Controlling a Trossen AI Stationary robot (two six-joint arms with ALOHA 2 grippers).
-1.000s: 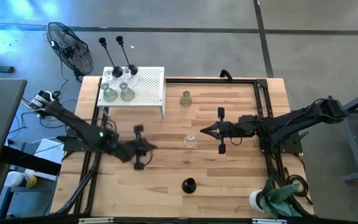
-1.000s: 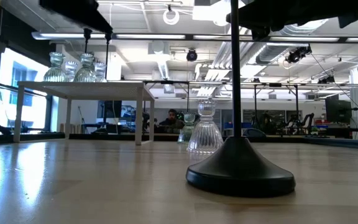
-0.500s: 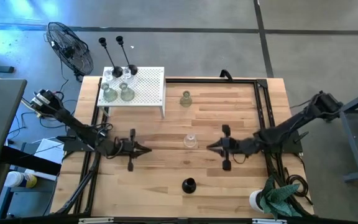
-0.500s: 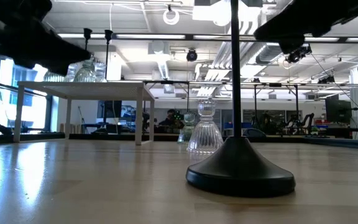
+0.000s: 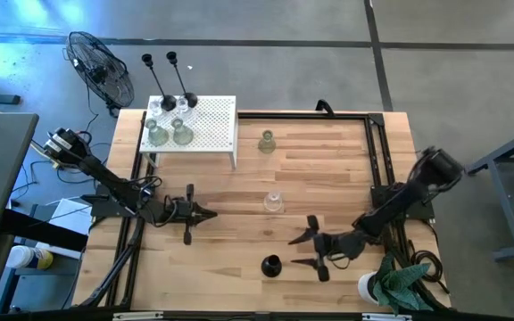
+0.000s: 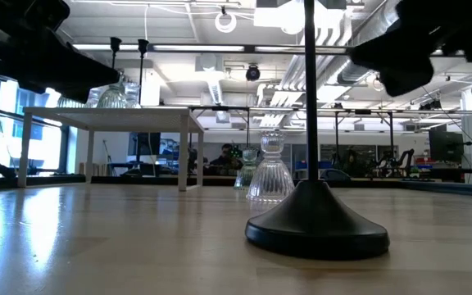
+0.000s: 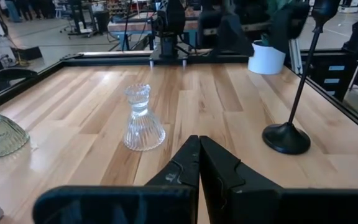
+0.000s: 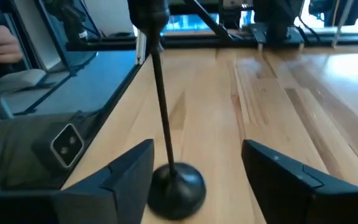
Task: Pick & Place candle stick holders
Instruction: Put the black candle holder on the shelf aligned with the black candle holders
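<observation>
Nearest the front edge of the surface (image 5: 239, 294) stands one black candle stick holder (image 5: 270, 265), upright on its dome base. The right gripper (image 5: 306, 251) hovers just beside it on the side away from the left arm, jaws spread wide and empty — the right wrist view shows the stem (image 8: 161, 99) rising between the two fingers, neither touching it. Beyond that black holder, towards the white rack (image 5: 212, 129), a clear glass holder (image 5: 274, 201) stands mid-surface, and a greenish glass holder (image 5: 267, 141) stands farther on, just beside the rack. The left gripper (image 5: 205, 213) waits well to the side of the clear holder, jaws closed on nothing. On the rack itself stand four glass holders (image 5: 169, 134) and two black ones (image 5: 178, 100). Judgement: six of nine placed, three remaining on the surface — next grasp imminent on the near black holder.
</observation>
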